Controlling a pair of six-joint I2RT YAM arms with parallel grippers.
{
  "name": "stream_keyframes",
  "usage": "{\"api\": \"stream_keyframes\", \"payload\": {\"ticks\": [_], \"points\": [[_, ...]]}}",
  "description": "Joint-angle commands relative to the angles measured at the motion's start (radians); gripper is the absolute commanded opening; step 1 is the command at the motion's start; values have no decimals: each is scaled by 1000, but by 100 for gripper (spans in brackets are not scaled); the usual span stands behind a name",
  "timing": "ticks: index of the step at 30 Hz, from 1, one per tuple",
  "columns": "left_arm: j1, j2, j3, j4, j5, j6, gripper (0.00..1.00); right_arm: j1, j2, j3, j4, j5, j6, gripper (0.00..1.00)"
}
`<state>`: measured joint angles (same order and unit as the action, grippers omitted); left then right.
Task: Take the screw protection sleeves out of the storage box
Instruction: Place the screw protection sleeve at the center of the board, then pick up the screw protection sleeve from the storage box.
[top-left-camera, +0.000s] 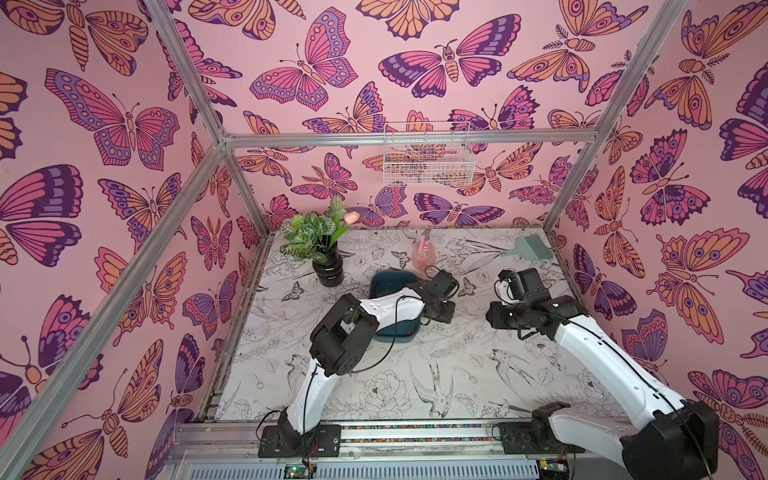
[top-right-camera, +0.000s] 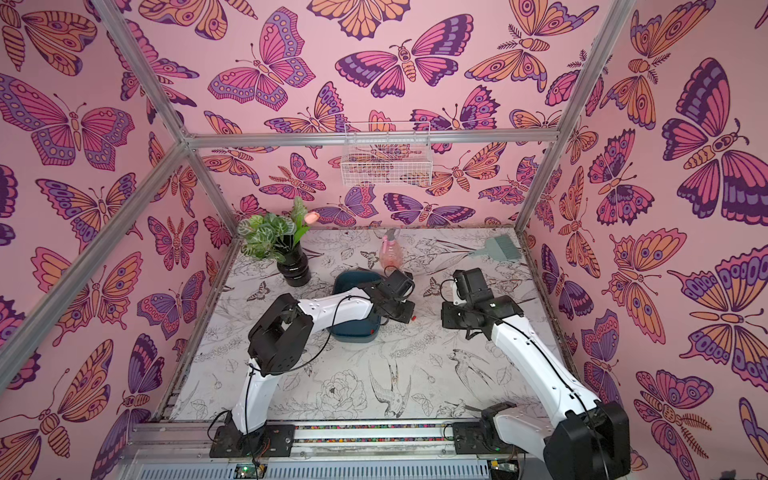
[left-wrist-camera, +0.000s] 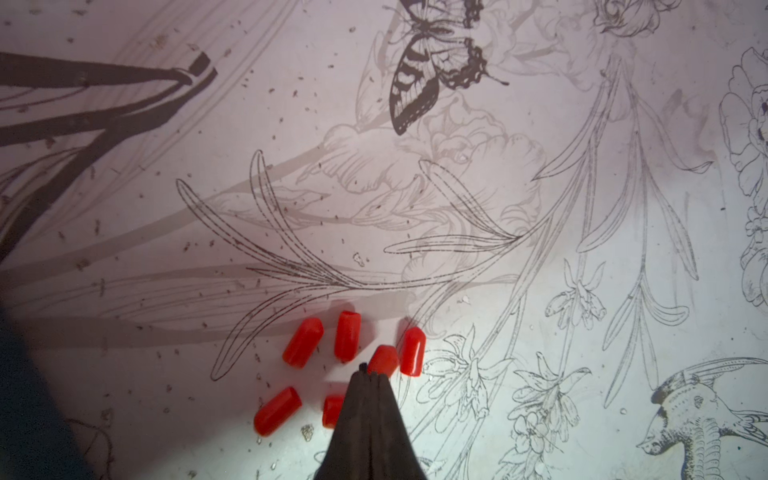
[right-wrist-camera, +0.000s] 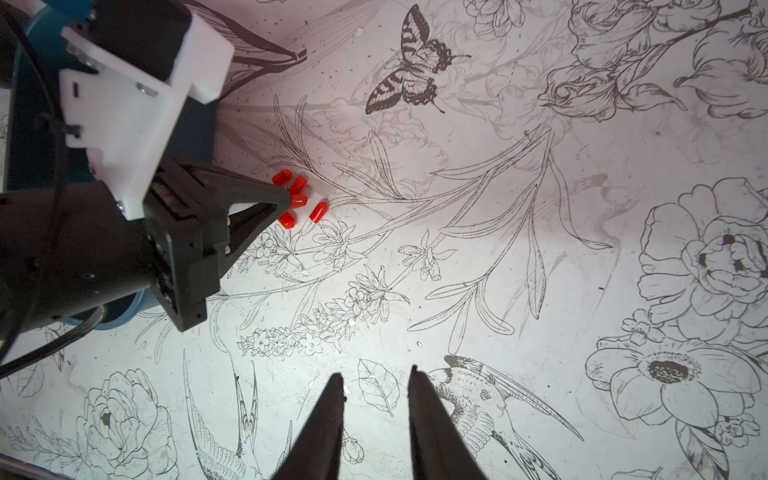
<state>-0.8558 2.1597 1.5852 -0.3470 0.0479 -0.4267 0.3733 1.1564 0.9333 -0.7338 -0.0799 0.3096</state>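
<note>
Several red-orange screw protection sleeves (left-wrist-camera: 348, 336) lie in a loose cluster on the printed tabletop, outside the storage box. The box (top-left-camera: 386, 282) is a dark teal tray, largely covered by my left arm in both top views; its inside is partly visible, with a red sleeve near the front. My left gripper (left-wrist-camera: 370, 370) is shut, fingers pressed together, its tip among the sleeves and right against one sleeve (left-wrist-camera: 382, 360). In the right wrist view the same left gripper (right-wrist-camera: 286, 199) points into the cluster (right-wrist-camera: 319, 212), with the box's wall (right-wrist-camera: 195, 124) behind it. My right gripper (right-wrist-camera: 376, 372) hangs open over bare table, well away from the sleeves.
A black vase with a plant (top-left-camera: 328, 270) stands at the back left beside the box. A pink spray bottle (top-left-camera: 424, 253) is just behind the box. A grey-green brush (top-left-camera: 530, 247) lies at the back right. A white wire basket (top-left-camera: 426, 160) hangs on the back wall.
</note>
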Motion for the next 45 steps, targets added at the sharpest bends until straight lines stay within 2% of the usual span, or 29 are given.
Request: {"api": "stream_keyframes", "payload": {"ticks": [1, 6, 12, 18, 22, 28, 34, 40, 45], "points": [[7, -31, -13, -31, -19, 13, 2, -10, -13, -7, -12, -8, 0, 31], [6, -32, -8, -31, -21, 13, 15, -10, -15, -7, -12, -8, 1, 31], [6, -38, 10, -31, -20, 22, 24, -9, -12, -7, -12, -8, 2, 31], [7, -97, 7, -31, -29, 25, 28, -10, -10, 1, -15, -12, 1, 31], [8, -210, -23, -48, -54, 41, 30, -10, -11, 13, -24, -19, 1, 31], [28, -436, -139, -50, -138, 62, 31, -9, -33, 19, 4, -83, 21, 32], [101, -677, -388, -49, -193, 17, 31, 1, -18, 50, 33, -139, 61, 31], [185, -863, -624, -42, -174, -27, 32, 56, 33, 101, 50, -131, 91, 31], [256, -954, -710, -36, -134, -55, 32, 129, 102, 154, 74, -102, 121, 31]]}}
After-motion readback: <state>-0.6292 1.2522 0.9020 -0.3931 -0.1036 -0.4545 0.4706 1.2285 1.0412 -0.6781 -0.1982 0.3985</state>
